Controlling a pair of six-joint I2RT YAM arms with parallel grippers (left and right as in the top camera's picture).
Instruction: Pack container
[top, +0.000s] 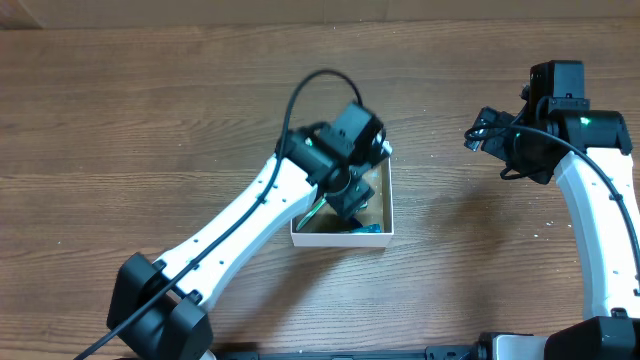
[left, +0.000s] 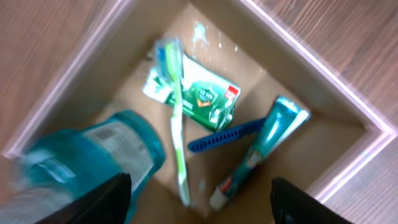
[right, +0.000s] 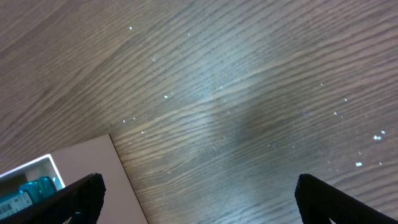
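The container (top: 340, 240) is a shallow white-walled box with a brown bottom, at the table's middle. My left gripper (top: 352, 203) hangs open just above it. In the left wrist view the container (left: 323, 81) holds a teal mouthwash bottle (left: 93, 155), a green toothbrush (left: 177, 118), a green packet (left: 208, 96), a blue comb-like piece (left: 224, 134) and a toothpaste tube (left: 264, 149). The open fingers (left: 199, 205) grip nothing; the bottle lies beside the left finger. My right gripper (top: 482, 130) is open and empty over bare table right of the box (right: 81, 168).
The wooden table (top: 150, 120) surrounds the box. The left arm's white link (top: 240, 225) crosses the box's left side and hides part of it. The right arm (top: 600, 220) stands along the right edge.
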